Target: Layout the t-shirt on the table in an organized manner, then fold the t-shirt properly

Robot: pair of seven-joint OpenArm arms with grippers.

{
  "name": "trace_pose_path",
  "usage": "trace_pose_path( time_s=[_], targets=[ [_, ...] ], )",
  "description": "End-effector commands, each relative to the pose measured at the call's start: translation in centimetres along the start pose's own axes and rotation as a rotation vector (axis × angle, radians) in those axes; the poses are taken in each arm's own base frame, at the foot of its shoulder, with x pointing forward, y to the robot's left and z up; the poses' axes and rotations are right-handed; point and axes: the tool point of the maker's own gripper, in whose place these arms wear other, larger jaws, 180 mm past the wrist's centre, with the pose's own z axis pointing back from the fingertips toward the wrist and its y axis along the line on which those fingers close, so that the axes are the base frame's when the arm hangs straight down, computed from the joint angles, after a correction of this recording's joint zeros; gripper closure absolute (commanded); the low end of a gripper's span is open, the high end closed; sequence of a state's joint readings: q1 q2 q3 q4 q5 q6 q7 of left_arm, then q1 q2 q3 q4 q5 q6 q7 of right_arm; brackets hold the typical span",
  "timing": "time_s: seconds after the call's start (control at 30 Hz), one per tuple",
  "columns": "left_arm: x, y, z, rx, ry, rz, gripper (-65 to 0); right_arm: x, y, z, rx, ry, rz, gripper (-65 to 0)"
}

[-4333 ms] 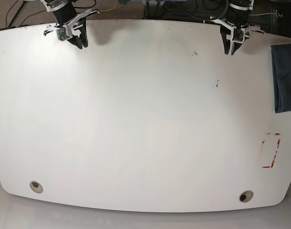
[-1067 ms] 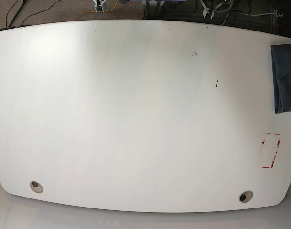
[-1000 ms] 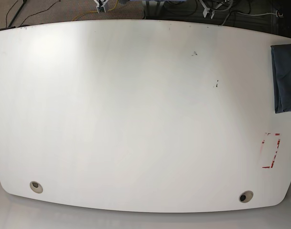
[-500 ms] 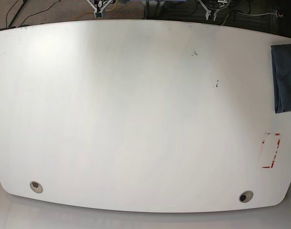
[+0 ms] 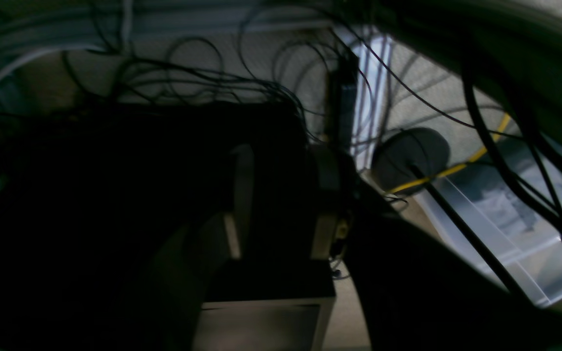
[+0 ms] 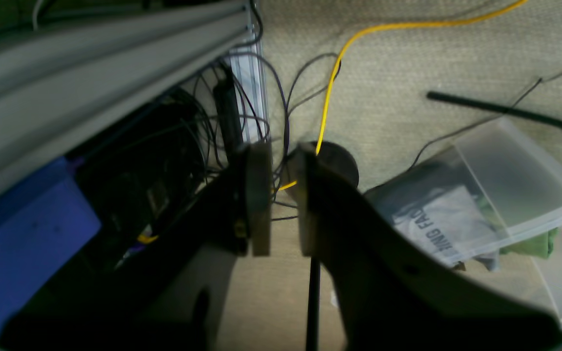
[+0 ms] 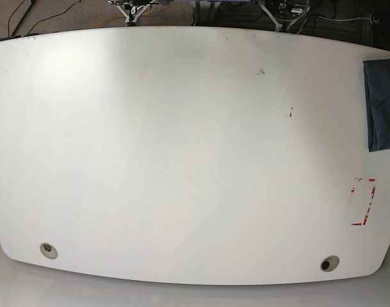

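Observation:
The t-shirt is a dark navy folded bundle at the far right edge of the white table, partly cut off by the frame; no lettering shows. Both arms are pulled back behind the table's far edge, and only small white bits of them show in the base view. My right gripper hangs over the carpet floor, its jaws a narrow slit apart and holding nothing. My left gripper is in deep shadow over the floor, with its pale pads apart and nothing between them.
Two grey grommet holes sit near the front edge, and a red-taped rectangle is at the front right. Small dark scuffs mark the far middle. Cables, a yellow cord and a clear plastic bin lie on the floor behind.
Both arms have pulled back from above the table's far edge to behind it. The t-shirt has not moved.

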State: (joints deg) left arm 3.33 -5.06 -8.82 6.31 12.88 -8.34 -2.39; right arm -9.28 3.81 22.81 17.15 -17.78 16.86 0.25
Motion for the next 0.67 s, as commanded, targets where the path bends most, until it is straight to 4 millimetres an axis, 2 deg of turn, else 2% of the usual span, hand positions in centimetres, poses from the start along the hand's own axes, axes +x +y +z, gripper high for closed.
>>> trace_pose_path(
  time_s=[0.0,0.1,0.23,0.47,0.63],
  targets=[
    [-1.2,0.3,0.1,0.004,0.041,-0.002,-16.1,0.0,-0.4,0.1,-0.007,-0.001,0.008,-9.8],
    [-0.4,0.3,0.0,0.005,0.034,-0.003,-16.1,-0.2,0.0,0.0,0.001,0.011,0.050,-14.6],
    [-0.4,0.6,0.1,0.009,0.034,-0.003,-16.1,-0.6,0.5,0.0,0.013,0.022,0.087,-18.1],
    [-0.6,0.6,0.1,0.009,0.037,-0.003,-16.1,-0.7,0.8,-0.1,0.019,0.028,0.106,-15.4],
    [-0.8,0.4,0.1,0.006,0.040,-0.003,-16.1,-0.7,1.0,-0.1,0.022,0.027,0.106,-16.5]
  ],
)
